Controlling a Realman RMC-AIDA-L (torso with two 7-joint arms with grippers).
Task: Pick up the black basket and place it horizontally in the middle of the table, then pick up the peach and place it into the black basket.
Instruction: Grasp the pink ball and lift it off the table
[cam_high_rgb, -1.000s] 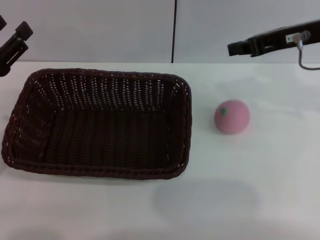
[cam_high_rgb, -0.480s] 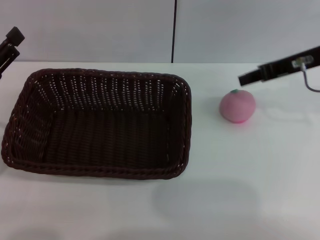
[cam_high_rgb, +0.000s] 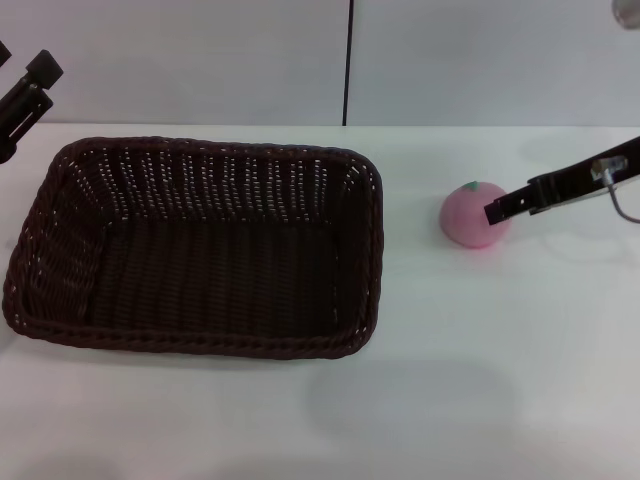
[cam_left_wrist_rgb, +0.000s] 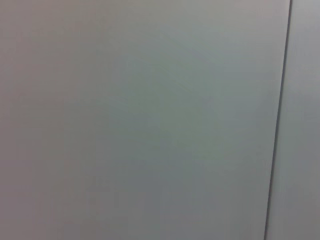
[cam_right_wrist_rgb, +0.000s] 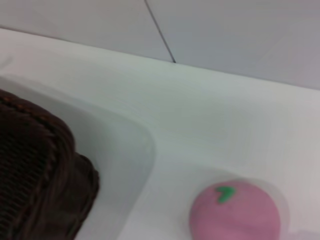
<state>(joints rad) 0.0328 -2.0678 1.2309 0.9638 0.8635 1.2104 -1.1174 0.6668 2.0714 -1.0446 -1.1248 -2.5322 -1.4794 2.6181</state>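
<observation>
1. Judging from how things lie, we take the basket (cam_high_rgb: 195, 248) step as done: it sits flat and lengthwise on the table (cam_high_rgb: 480, 380), toward our left of the middle, and nothing is in it.
2. We are now on the peach step. The peach (cam_high_rgb: 474, 214) rests on the bare table to the right of the basket, well apart from its rim, with the green leaf mark up.
3. Our right gripper (cam_high_rgb: 497, 209) reaches in from the right, its dark tip overlapping the peach's right side in the head view. We cannot tell whether it touches, but the claw is opening.
4. The right wrist view shows the peach (cam_right_wrist_rgb: 235, 212) close below and the basket corner (cam_right_wrist_rgb: 40, 170) off to one side; no fingers appear there.
5. Our left gripper (cam_high_rgb: 28, 92) is raised beyond the basket's far left corner; its claw is open.
6. Next, we think, the claw must straddle the round peach evenly and close gently, since it could roll away.
</observation>
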